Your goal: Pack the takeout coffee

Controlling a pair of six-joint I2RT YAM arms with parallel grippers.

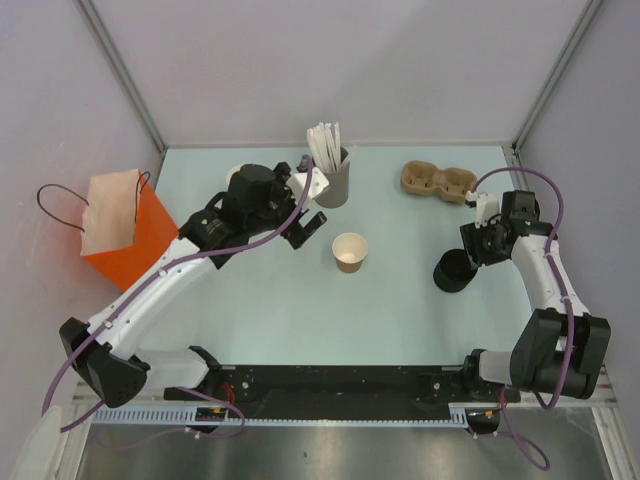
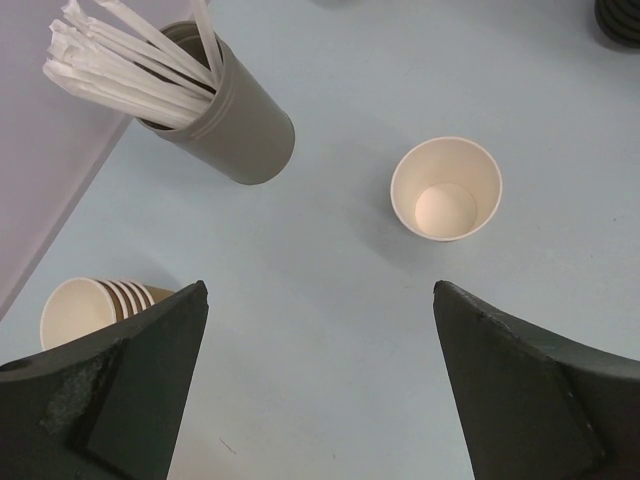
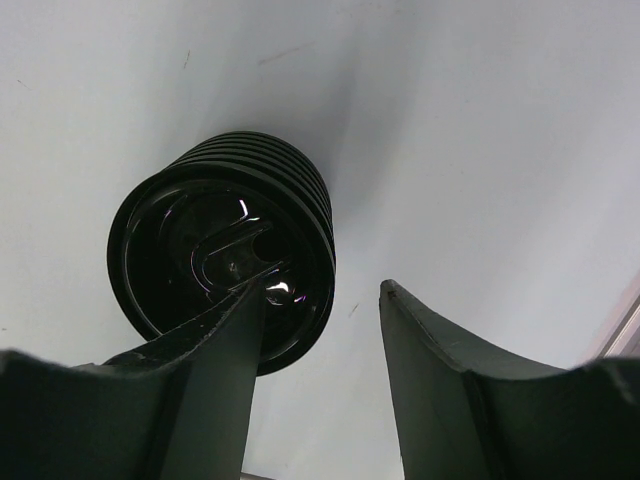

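The takeout coffee cup [image 1: 350, 251] is a small tan paper cup with a pale rim, upright and empty in the middle of the table. In the left wrist view the cup [image 2: 446, 190] stands ahead and right of my jaws. My left gripper [image 1: 308, 225] is open and empty, just left of the cup and apart from it; it hangs over bare table in its own view [image 2: 320, 292]. My right gripper [image 1: 470, 252] is open over a stack of black lids [image 1: 455, 272]. In the right wrist view [image 3: 325, 290] one finger [image 3: 225, 360] lies across the lids' top [image 3: 200, 240], the other stands outside the rim.
A grey holder of white sticks [image 1: 331, 180] stands behind the cup, also in the left wrist view [image 2: 235, 120]. A stack of nested brown cups [image 2: 95, 305] sits left of it. An orange bag [image 1: 125, 225] stands at the left. A cardboard cup carrier [image 1: 437, 182] lies at the back right.
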